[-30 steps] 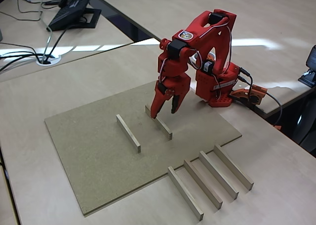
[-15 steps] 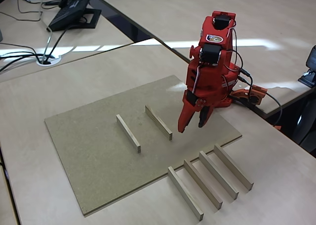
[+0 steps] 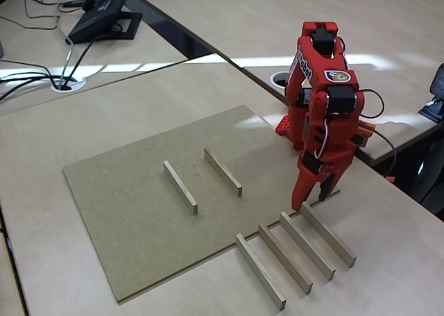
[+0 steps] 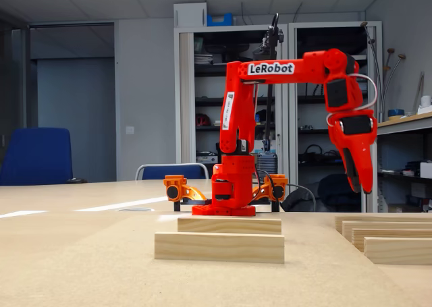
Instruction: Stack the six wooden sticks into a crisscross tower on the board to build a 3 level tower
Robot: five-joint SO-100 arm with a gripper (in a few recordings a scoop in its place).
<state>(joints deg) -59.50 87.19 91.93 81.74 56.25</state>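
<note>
Fixed view: hand [image 3: 309, 199] seemingly slightly parted, empty

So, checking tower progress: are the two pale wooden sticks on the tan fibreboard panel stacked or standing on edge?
Standing on edge, unstacked: two pale wooden sticks rest parallel and apart on the tan fibreboard panel.

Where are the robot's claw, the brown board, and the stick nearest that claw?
gripper [image 3: 310, 199], a fixed view, between its fingertips.
board [image 3: 125, 239], a fixed view, bare front part.
nearest stick [image 3: 328, 235], a fixed view, mid-length.
</note>
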